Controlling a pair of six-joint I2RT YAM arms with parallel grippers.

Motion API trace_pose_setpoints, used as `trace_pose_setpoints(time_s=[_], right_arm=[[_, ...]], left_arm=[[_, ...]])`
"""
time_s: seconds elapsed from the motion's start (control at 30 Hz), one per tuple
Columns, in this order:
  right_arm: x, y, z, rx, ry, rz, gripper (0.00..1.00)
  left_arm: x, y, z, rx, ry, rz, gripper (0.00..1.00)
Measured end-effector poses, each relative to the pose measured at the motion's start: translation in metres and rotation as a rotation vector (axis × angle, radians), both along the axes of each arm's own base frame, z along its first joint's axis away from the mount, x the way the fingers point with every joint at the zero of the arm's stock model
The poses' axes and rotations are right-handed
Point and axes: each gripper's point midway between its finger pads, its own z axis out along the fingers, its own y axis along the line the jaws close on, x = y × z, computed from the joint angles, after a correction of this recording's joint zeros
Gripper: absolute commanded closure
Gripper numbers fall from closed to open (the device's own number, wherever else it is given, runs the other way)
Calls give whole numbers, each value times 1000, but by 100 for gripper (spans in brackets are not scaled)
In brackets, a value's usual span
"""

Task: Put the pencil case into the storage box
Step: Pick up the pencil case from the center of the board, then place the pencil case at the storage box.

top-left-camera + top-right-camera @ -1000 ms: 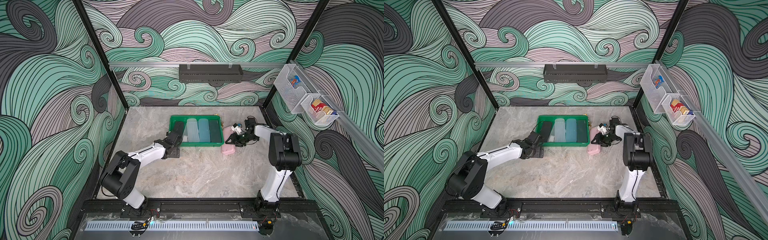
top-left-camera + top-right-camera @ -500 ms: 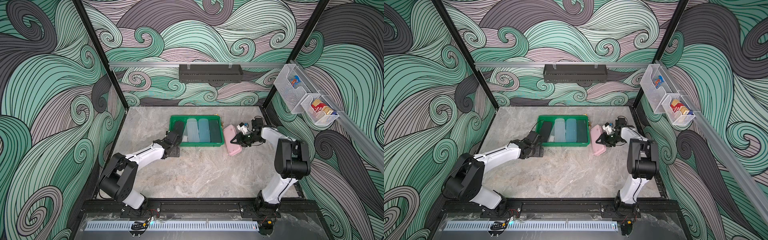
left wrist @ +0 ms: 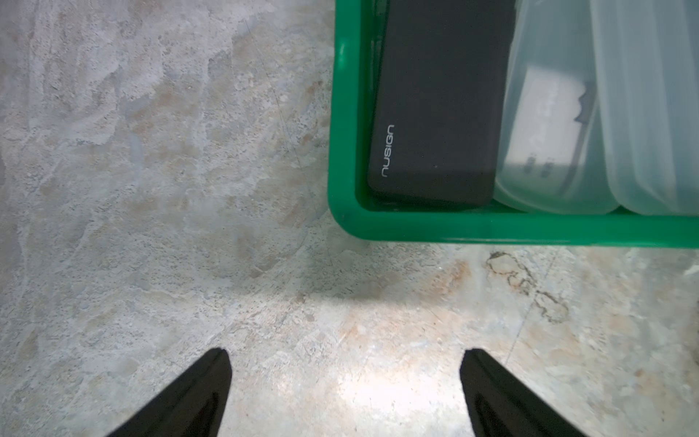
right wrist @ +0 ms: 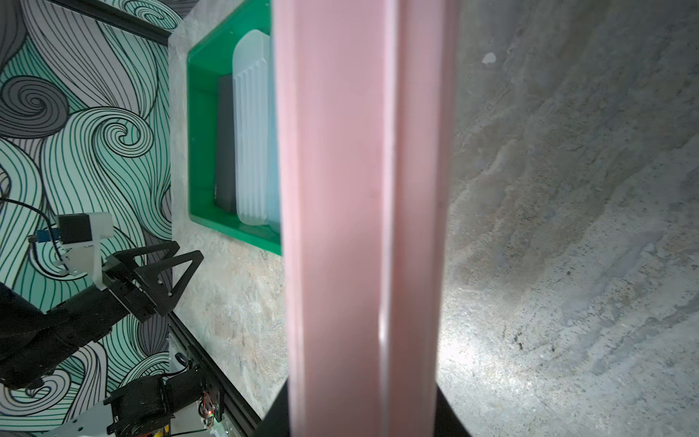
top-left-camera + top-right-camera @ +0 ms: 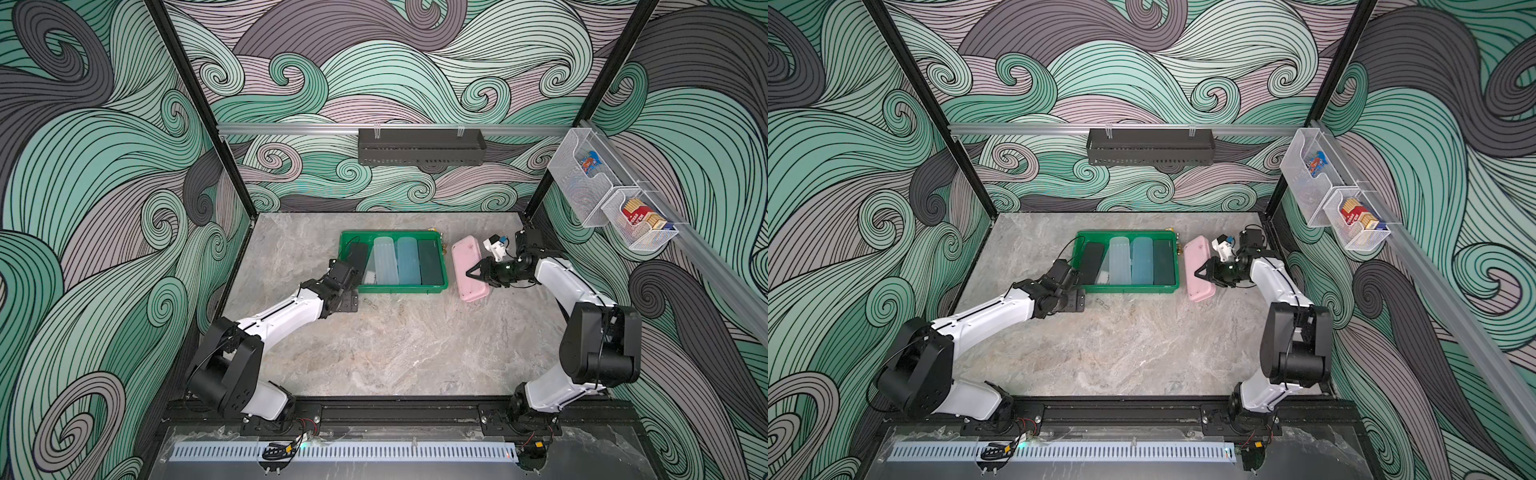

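While the right gripper [image 5: 473, 275] is clamped across the pink pencil case [image 5: 468, 269], the case hangs outside the storage box [image 5: 399, 289], just beside its right wall and lengthwise along it. The right wrist view shows the case edge-on between the jaws. The case has cleared the table [image 5: 395, 340].

The left gripper [image 3: 342, 357] is spread wide and holds nothing, over bare table near the box's near-left corner.

Box contents, left to right: black case [image 5: 358, 259], clear case [image 5: 384, 262], blue case [image 5: 409, 262], dark green case [image 5: 430, 262]. They lie side by side and no free floor shows.

Risks, as I judge them:
- There is no open slot. The pink case would have to go on top of the others and may slide off or hang over the rim.
- The hold is on a narrow edge near the middle, so a long smooth case could pivot in the jaws during the lift.
- A low carry over the right wall could catch the rim and shove the box.

Against the frame one second back:
- The pink case was then broken up behind the gripper. Now nearly its full length shows.
- The right arm's elbow has swung out toward the right wall.
- The left arm's elbow has swung out to the left; the box contents look unchanged.
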Motion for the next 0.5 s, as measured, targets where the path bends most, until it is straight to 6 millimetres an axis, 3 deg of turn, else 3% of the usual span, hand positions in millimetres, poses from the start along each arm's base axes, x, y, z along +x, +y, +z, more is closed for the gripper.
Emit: trace_pose_setpoints(time_s=[0.13, 0.33, 0.5], right_arm=[[5, 23, 19, 14, -30, 37, 96], [17, 82, 49, 36, -90, 148, 96], [34, 124, 45, 76, -97, 181, 95]], left_arm=[[-3, 2, 9, -7, -14, 0, 1], [-6, 4, 15, -6, -19, -2, 1], [-8, 9, 18, 3, -12, 7, 1]])
